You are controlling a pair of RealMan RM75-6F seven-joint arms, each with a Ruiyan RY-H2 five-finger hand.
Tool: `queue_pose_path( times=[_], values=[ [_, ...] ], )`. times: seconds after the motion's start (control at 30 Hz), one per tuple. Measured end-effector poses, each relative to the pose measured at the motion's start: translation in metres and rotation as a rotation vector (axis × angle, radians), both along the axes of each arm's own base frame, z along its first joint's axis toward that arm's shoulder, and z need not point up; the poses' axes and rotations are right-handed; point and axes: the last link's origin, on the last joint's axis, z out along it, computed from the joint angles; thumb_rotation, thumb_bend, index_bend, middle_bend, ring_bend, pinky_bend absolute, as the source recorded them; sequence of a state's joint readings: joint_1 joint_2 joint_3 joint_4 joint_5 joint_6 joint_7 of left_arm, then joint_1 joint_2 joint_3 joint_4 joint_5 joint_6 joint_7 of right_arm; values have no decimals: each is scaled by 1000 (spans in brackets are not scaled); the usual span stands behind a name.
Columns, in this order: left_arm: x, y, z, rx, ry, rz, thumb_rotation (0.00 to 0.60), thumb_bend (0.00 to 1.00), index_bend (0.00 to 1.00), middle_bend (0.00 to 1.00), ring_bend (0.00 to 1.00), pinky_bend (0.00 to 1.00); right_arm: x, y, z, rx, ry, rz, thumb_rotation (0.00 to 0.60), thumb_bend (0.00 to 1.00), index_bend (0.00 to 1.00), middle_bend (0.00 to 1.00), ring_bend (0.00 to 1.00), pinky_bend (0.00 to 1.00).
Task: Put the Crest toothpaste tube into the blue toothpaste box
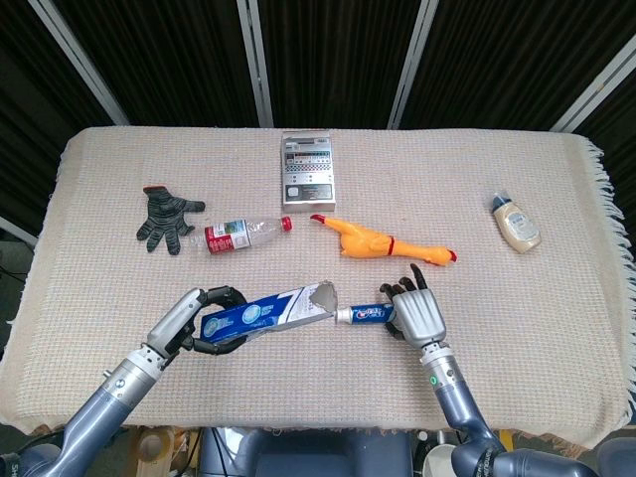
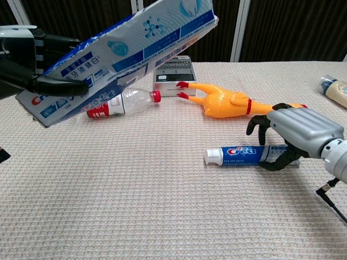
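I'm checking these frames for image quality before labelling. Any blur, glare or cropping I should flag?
Head view: evenly lit, sharp, soft shadows, no glare. Chest view: the blue toothpaste box in the left hand sits close to the lens, large and cut by the top edge; the Crest toothpaste tube under the right hand reads clearly.

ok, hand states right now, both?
Left hand: holding the blue box, raised off the table.
Right hand: fingers curled around the toothpaste tube, which lies on the cloth.

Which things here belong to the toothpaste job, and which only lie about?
For the job: Crest toothpaste tube, blue toothpaste box, left hand, right hand.
Lying about: glove, water bottle, rubber chicken, grey device, cream bottle.
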State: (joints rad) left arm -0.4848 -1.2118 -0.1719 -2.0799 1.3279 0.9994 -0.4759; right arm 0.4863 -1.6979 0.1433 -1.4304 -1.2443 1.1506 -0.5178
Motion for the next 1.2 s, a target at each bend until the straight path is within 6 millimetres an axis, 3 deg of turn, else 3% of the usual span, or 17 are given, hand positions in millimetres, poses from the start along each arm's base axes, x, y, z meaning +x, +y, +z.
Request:
queue_pose_path(
  times=[0.4,0.7,1.07,1.2],
  values=[
    [-4,-1,-3,-3,5,9,600,396,534,497,373,366,-10,-3,2,-10,17,-21,600,238,329,430,256,16],
    [-1,-3,-7,-15,16,-1,600,397,534,495,373,366,-14,-2,12,-31,4,-12,600,239,361,479,256,16],
    [1,-4,-9,-20,26,2,600,396,536,494,373,366,-21,-2,6,-11,15,-37,600,239,362,479,256,16],
    [0,-5,-10,-25,30,4,600,396,536,494,373,366,-22,-2,4,-12,16,-37,600,239,418,488,268,16]
  ],
)
